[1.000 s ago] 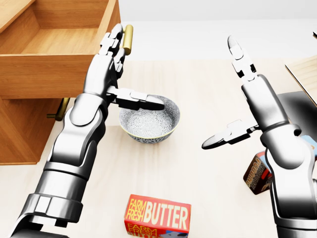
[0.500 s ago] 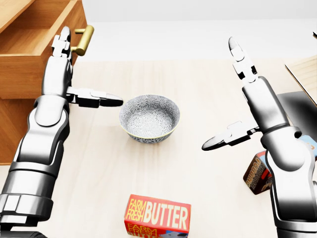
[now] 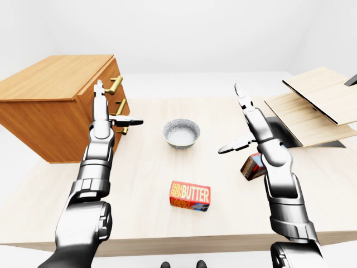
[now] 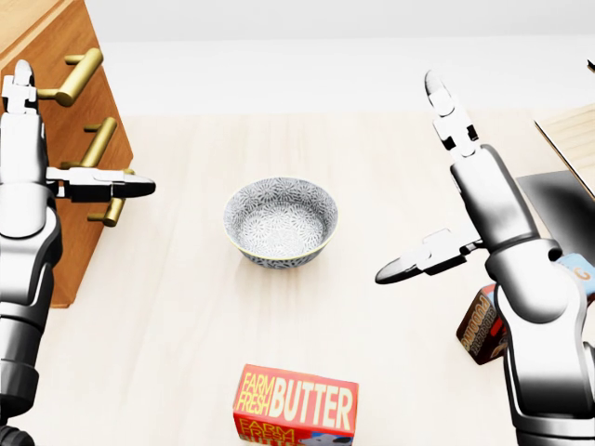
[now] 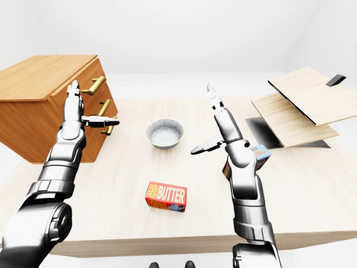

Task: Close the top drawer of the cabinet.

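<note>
The cabinet [image 3: 53,106] sat on the table [image 3: 145,184] at the left. The bowl [image 3: 181,133] lay in the middle — the butter box [image 3: 190,196] below it, boards [image 3: 315,106] far right.

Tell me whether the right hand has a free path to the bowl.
Probably yes. The right hand hangs open above the table, to the right of the bowl in the head view, and nothing stands between them; the butter box lies nearer the bottom edge.

Top drawer [image 3: 109,79] now pushed flush into cabinet [image 3: 50,106]; left robot hand [image 3: 106,111] followed it leftward.
</note>
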Robot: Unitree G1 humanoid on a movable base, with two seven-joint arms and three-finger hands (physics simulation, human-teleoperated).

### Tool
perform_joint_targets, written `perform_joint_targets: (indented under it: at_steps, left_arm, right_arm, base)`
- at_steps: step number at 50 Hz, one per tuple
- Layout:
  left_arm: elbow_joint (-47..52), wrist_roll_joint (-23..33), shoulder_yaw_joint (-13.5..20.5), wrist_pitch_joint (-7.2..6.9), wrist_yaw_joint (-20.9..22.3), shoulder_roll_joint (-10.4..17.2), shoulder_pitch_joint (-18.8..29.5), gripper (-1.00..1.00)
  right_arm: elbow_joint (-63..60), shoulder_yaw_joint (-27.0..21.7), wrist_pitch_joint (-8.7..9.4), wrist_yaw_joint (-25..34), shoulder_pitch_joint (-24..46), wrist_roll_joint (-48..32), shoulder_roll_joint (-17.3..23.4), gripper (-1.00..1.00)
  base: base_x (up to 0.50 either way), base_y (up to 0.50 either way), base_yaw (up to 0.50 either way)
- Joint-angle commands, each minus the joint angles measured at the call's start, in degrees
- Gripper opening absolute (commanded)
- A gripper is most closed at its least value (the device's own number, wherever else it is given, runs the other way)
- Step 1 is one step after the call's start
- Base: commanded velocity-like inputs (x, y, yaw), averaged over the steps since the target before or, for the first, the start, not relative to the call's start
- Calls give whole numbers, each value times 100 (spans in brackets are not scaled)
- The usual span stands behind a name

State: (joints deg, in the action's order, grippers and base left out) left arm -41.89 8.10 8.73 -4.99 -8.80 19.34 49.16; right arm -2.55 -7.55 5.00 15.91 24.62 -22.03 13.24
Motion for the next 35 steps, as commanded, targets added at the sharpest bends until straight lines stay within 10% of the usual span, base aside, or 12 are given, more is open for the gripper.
perform_joint_targets:
  at_steps: [1, 14, 15, 17, 35]
  left_arm:
    - [-277, -4, 106, -1, -367, 224, 91, 100]
    - [-600, -172, 194, -1, -864, 388, 253, 100]
    - [170, -277, 566, -1, 350, 1601, -241, 100]
    - [220, -259, 754, -1, 713, 1961, -359, 100]
    - [50, -338, 873, -1, 822, 2169, -467, 100]
  right_arm:
    - [-51, -5, 0, 14, -41, -11, -9, 100]
    - [-63, -15, 0, -23, -111, -19, -19, 100]
    - [-95, -7, 0, -21, -118, -26, -29, 100]
    - [-115, 3, 0, -27, -133, -37, -39, 100]
    - [-383, 41, 0, 45, -178, -157, -92, 100]
  base:
    - [0, 0, 0]
    - [0, 0, 0]
    - [0, 0, 0]
    - [0, 0, 0]
    - [0, 0, 0]
